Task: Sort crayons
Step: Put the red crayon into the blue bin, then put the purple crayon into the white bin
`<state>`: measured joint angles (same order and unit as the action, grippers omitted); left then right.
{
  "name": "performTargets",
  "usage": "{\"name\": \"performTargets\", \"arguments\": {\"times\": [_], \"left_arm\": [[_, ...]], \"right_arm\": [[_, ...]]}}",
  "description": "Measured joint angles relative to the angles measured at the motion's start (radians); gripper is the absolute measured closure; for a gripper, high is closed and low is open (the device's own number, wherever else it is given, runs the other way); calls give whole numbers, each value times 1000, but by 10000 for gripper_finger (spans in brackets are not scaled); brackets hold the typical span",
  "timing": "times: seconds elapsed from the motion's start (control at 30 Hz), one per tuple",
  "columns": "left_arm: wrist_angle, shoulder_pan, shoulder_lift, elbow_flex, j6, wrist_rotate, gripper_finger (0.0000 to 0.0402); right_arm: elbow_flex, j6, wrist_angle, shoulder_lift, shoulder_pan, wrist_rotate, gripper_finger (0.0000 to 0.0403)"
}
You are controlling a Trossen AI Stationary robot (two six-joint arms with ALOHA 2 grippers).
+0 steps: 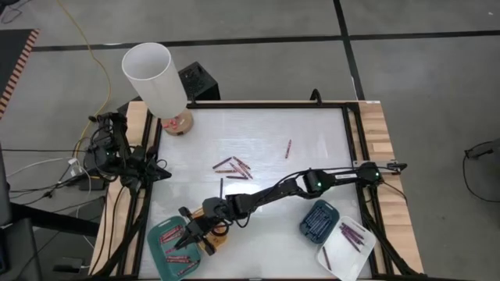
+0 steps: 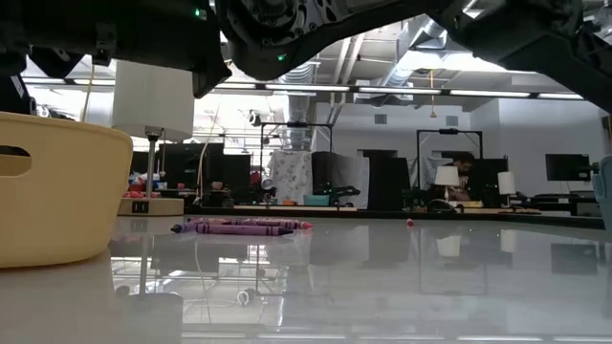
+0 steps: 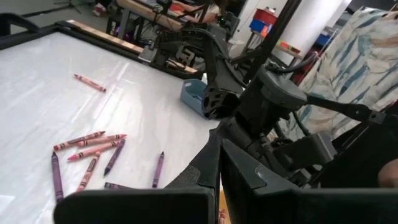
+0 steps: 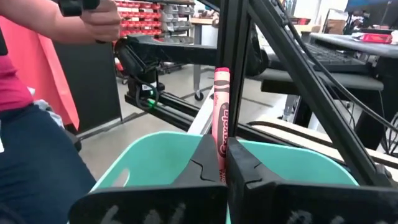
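Note:
My right gripper [image 1: 186, 234] reaches across the table and hangs over the teal tray [image 1: 173, 251], which holds several red and pink crayons. It is shut on a pink crayon [image 4: 221, 106]. A cluster of pink and purple crayons [image 1: 233, 166] lies mid-table, with single ones farther off [image 1: 288, 148] and nearer [image 1: 221, 187]. They also show in the left wrist view [image 3: 90, 146]. My left gripper [image 3: 219, 158] is shut and empty, parked at the table's left edge [image 1: 160, 173]. My right gripper pinches the pink crayon between its two fingers near one end [image 4: 221, 163]. The rest of the crayon sticks up from between the fingertips, crosswise to the fingers. It is lifted clear above the teal tray [image 4: 155, 162].
A yellow tray [image 1: 216, 240] sits beside the teal one, under my right arm. A dark-blue tray [image 1: 319, 221] and a white tray [image 1: 348, 248] with purple crayons stand near right. A white lamp [image 1: 156, 74] stands far left. A person [image 4: 37, 112] stands beyond the table.

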<state>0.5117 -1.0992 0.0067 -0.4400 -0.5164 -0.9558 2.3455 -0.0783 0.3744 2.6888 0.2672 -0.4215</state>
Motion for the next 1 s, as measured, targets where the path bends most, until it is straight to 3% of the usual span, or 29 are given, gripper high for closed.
{"name": "performTargets", "arguments": {"times": [0.5,1.0], "left_arm": [[7,0,0,0,-30,2,401],[31,0,0,0,-30,2,401]], "right_arm": [[12,134,117,74,-7,-9,397],[10,158,78,76,-8,9,336]]}}
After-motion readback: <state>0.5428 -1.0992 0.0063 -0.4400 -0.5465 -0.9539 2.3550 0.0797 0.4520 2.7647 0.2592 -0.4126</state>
